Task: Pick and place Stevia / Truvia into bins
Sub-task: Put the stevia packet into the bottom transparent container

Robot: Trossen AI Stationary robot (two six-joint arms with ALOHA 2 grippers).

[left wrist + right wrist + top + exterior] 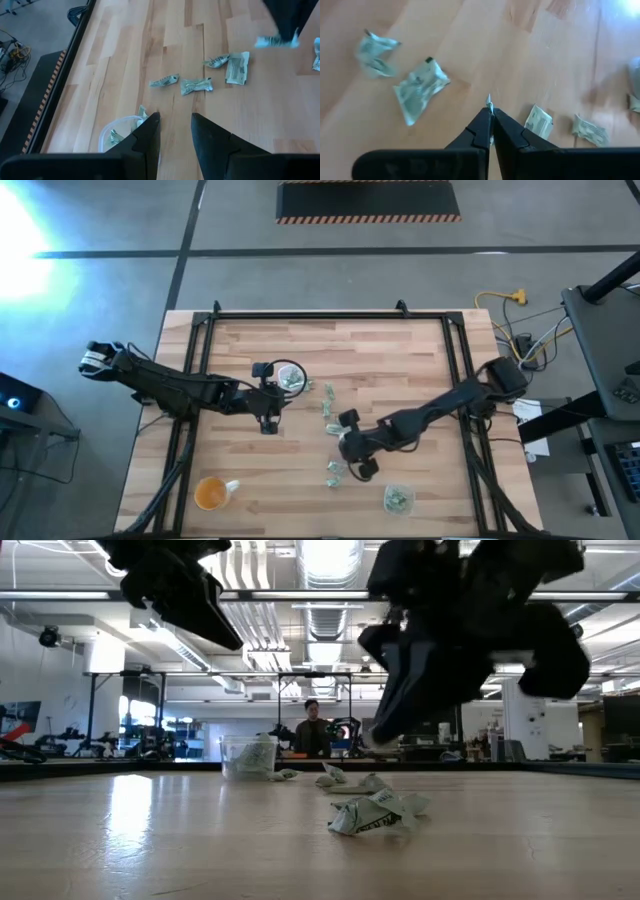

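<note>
Overhead, my right gripper (490, 116) was pinched shut on one Stevia packet (489, 104), above the loose packets (334, 472) mid-table. My left gripper (175, 130) hung parted and empty beside the far bin (288, 376); the near bin (398, 499) sat by the front edge.

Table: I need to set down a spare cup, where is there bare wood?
Bare: the far strip of the table and the near middle between the orange cup and packets. Crowded: the centre, around both hands and the far bin.
</note>
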